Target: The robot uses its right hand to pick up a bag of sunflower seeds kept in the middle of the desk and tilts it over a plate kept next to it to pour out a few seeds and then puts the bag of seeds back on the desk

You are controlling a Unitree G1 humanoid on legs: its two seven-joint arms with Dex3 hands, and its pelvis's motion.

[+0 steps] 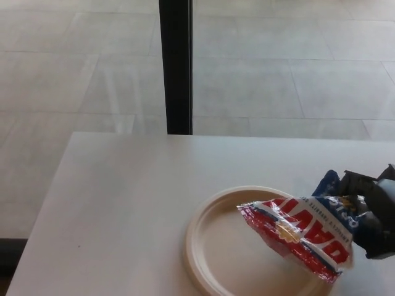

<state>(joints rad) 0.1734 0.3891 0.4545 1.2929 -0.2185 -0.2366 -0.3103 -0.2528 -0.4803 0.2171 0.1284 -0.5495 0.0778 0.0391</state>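
Observation:
A red, white and blue bag of sunflower seeds (302, 231) hangs tilted over the cream plate (213, 246), its open mouth pointing left and slightly down above the plate's middle. My right hand (373, 213) is shut on the bag's blue end at the right edge of the head view. The plate lies on the white desk (123, 197) near its front. I see no seeds on the plate's visible part. My left hand does not show.
A black post (176, 65) stands behind the desk's far edge, with grey tiled floor (278, 74) beyond. The desk's left edge runs down towards the picture's lower left corner.

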